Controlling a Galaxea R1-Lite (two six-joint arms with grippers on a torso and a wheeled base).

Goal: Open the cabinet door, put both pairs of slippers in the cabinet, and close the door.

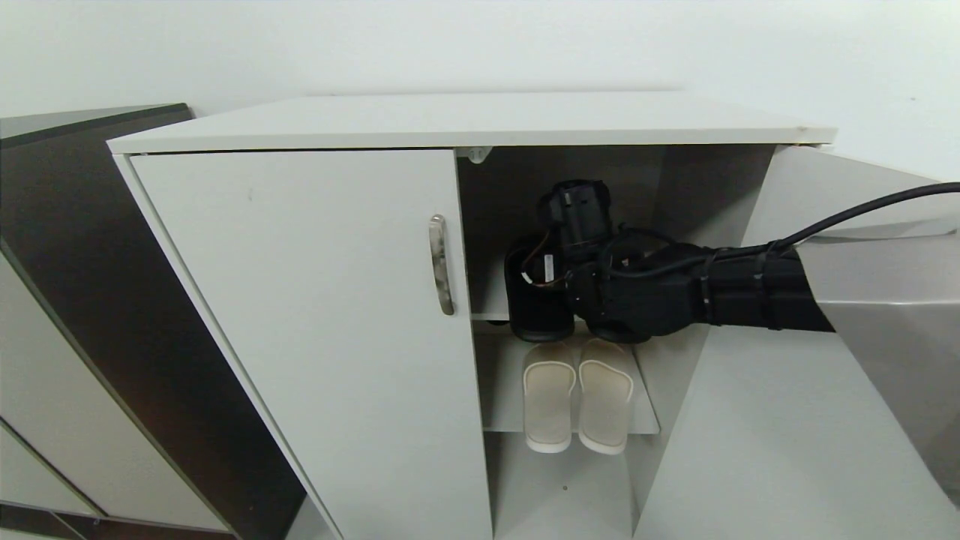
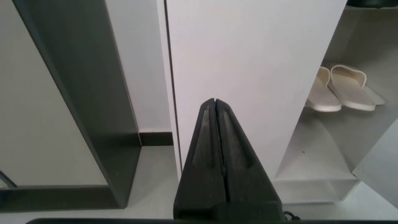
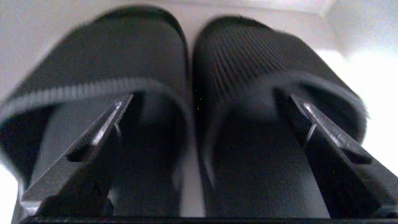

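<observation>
your right gripper (image 3: pixel 205 98) sits spread apart over the black slippers (image 3: pixel 249 81) in the cabinet (image 1: pixel 465 120), so back out clear and swing the door (image 1: pixel 787 420) shut.

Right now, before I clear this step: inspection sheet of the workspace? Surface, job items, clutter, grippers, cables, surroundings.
Surface: cabinet, left door shut, right door open; lower shelf partly bare.
Job's things: white slippers side by side on the lower shelf, ends appear slightly past its front edge; black slippers on the upper shelf.
Clutter: nothing seen.
Grippers: right gripper inside the cabinet at the black slippers, jaws open; left gripper outside, facing the left door, jaws shut, empty.
Cables: black cable trails back from the right gripper across the right door.
Surroundings: white wall; dark panel left of the cabinet.
</observation>
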